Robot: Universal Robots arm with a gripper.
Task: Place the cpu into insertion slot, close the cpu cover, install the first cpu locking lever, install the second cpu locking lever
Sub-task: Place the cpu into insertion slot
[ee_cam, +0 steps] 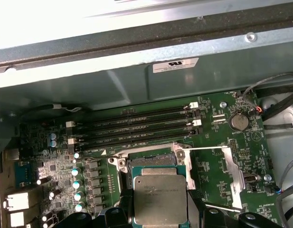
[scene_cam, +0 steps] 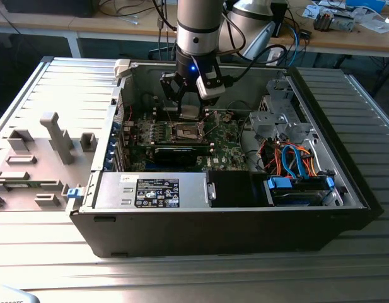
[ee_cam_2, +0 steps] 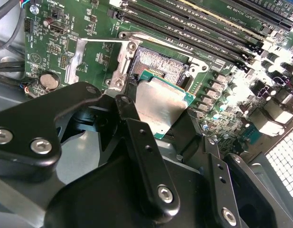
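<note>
Holding cpu [ee_cam_2: 158, 102] in gripper [ee_cam_2: 161, 127] above insertion slot [ee_cam_2: 158, 64] (cpu cover [ee_cam_2: 121, 61] open); case [scene_cam: 213, 221] on ribbed metal table [scene_cam: 181, 278], desks [scene_cam: 118, 28] behind

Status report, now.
The hand shut on the cpu. It hangs above the insertion slot, not seated. The cpu cover lies open; slot unobstructed.

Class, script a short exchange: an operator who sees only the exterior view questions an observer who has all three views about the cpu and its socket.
Operator: The gripper hangs over the motherboard. Is the chip seated?
Observer: No. In both wrist views the jaws clamp the cpu, tilted over the insertion slot, whose contact field partly shows.
Operator: And the cover?
Observer: In both wrist views the cpu cover lies swung open beside the slot.
</note>
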